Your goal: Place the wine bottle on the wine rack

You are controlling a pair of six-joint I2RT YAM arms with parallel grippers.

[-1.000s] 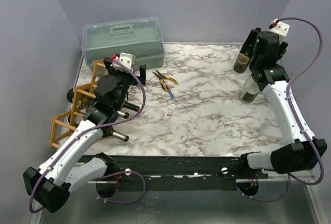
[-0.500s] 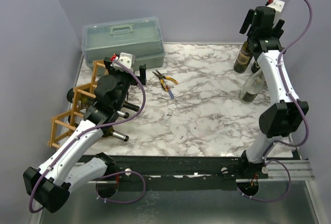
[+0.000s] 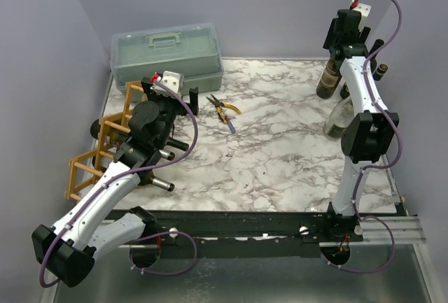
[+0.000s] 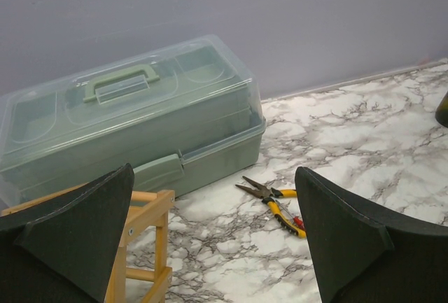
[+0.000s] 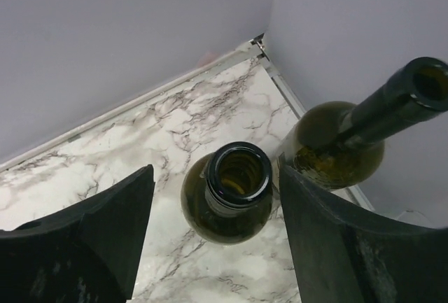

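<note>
A dark green wine bottle [image 5: 234, 205] stands upright in the back right corner [image 3: 327, 79]. My right gripper [image 5: 215, 177] hangs open above it, one finger on each side of the open mouth, touching nothing; from above the right gripper [image 3: 341, 44] is high by the back wall. A second wine bottle [image 5: 350, 142] stands just right of the first, by the wall. The wine rack [image 3: 105, 142] of orange-tan sticks stands at the left edge, with bottle necks [image 3: 166, 185] poking out. My left gripper [image 3: 171, 93] hovers open beside the rack [image 4: 143, 247], holding nothing.
A pale green toolbox [image 3: 166, 54] sits at the back left [image 4: 126, 128]. Yellow-handled pliers [image 3: 224, 110] lie on the marble top in front of it [image 4: 276, 201]. A pale bottle [image 3: 339, 117] stands in front of the dark one, next to the right arm.
The right arm has straightened and its gripper has come down toward the back right corner, over the bottles. The left arm has not moved.
</note>
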